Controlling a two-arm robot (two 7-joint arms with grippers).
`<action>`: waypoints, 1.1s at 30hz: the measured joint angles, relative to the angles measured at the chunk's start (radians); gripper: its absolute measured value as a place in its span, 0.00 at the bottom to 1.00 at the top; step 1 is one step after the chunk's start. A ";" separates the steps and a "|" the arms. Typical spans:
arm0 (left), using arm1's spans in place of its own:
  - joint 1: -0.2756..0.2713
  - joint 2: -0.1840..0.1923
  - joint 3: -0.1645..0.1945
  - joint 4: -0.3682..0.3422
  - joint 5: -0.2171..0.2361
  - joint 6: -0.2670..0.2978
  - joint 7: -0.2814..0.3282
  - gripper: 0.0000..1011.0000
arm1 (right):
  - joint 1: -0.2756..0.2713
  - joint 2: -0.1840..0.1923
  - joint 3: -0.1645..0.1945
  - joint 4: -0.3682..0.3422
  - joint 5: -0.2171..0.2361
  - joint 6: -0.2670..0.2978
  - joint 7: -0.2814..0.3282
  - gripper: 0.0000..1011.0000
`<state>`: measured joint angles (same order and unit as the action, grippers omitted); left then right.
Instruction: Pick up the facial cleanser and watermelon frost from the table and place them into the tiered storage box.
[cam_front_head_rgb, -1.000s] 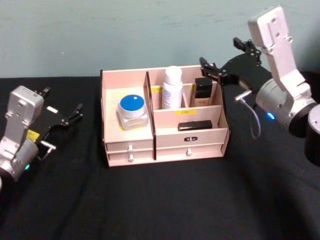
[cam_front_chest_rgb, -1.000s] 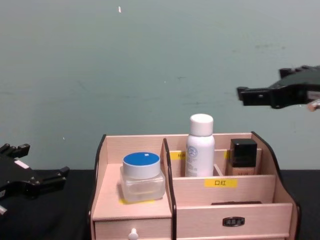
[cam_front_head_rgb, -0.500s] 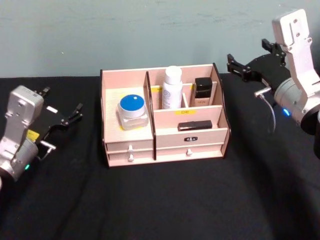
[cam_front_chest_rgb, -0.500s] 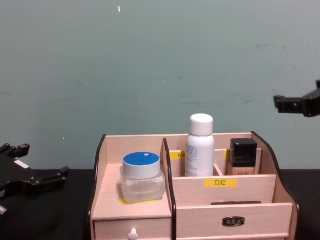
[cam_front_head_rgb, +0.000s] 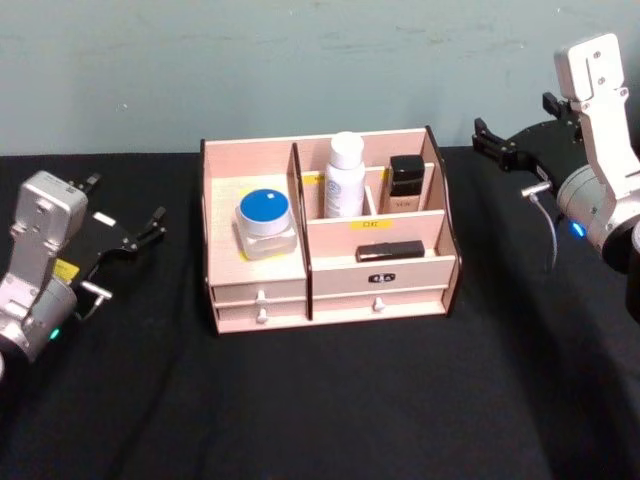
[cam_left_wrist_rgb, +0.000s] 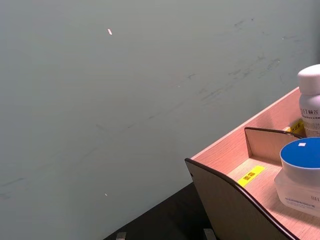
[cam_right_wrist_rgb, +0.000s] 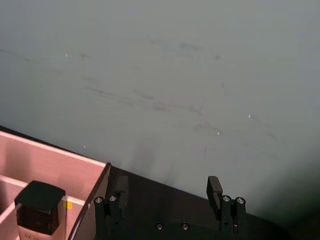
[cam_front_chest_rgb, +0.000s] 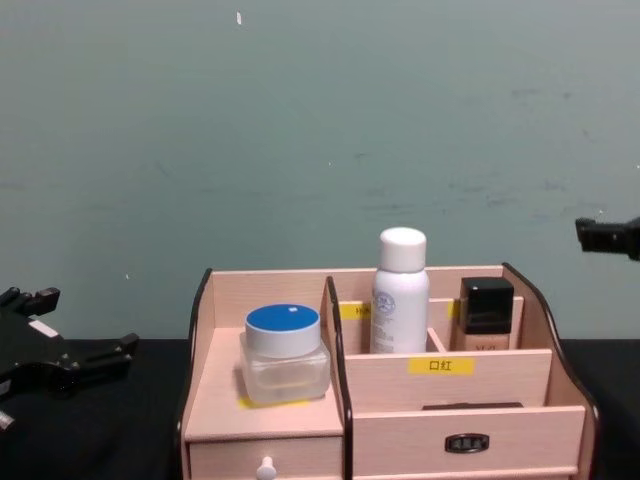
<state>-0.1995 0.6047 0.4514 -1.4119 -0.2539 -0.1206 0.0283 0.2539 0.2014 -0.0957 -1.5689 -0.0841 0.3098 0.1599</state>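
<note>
Pale-wood tiered storage box (cam_front_head_rgb: 330, 290) (stocked).

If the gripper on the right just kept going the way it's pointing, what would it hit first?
Probably the top right edge of the tiered storage box. The right gripper, open, points left toward it. It may sit slightly behind the box, so it might pass by; depth is unclear.

Silver-white arms, black fingers (cam_front_head_rgb: 150, 222), yellow sticker, possibly label.

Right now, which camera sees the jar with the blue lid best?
The head view: the blue-lidded jar shows whole, lid and glass, in the tiered storage box. The chest view shows its side; the left wrist view cuts it off at the edge.
</note>
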 joint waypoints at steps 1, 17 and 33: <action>0.000 0.000 0.000 0.000 0.000 0.000 0.000 0.99 | 0.000 -0.002 0.001 0.004 -0.001 0.000 0.000 0.99; 0.000 0.000 0.000 0.000 0.000 0.000 0.000 0.99 | -0.004 -0.020 0.009 0.042 -0.022 0.002 -0.005 0.99; 0.000 0.000 0.000 0.000 0.000 0.000 0.000 0.99 | -0.003 -0.018 0.007 0.039 -0.021 0.004 -0.004 0.99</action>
<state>-0.1995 0.6047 0.4514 -1.4120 -0.2539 -0.1206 0.0283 0.2508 0.1830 -0.0887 -1.5295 -0.1047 0.3134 0.1559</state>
